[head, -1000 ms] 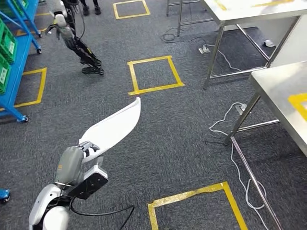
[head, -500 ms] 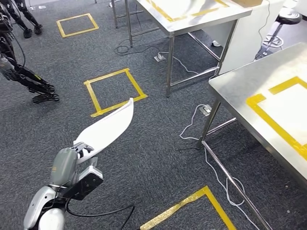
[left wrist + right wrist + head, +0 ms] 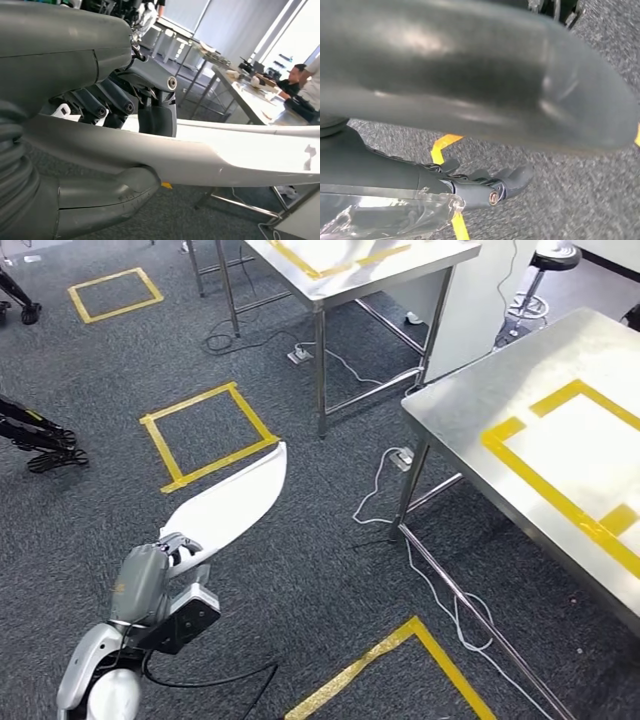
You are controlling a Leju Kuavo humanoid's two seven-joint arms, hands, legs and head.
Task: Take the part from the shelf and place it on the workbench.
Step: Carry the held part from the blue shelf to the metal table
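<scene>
Grey carpet (image 3: pixel 317 540) lies under the left robot hand (image 3: pixel 155 575) gripping the long white part (image 3: pixel 226 505), while the right robot hand (image 3: pixel 486 187) hangs with fingers extended, holding nothing.

A bare stainless-steel tabletop (image 3: pixel 468 405) on metal legs stands on the dark grey carpet floor (image 3: pixel 317 550), with a yellow tape rectangle (image 3: pixel 562 502) stuck on it. On the floor beside its nearest leg lie a white cable (image 3: pixel 434 590) and yellow tape squares (image 3: pixel 204 435).
</scene>
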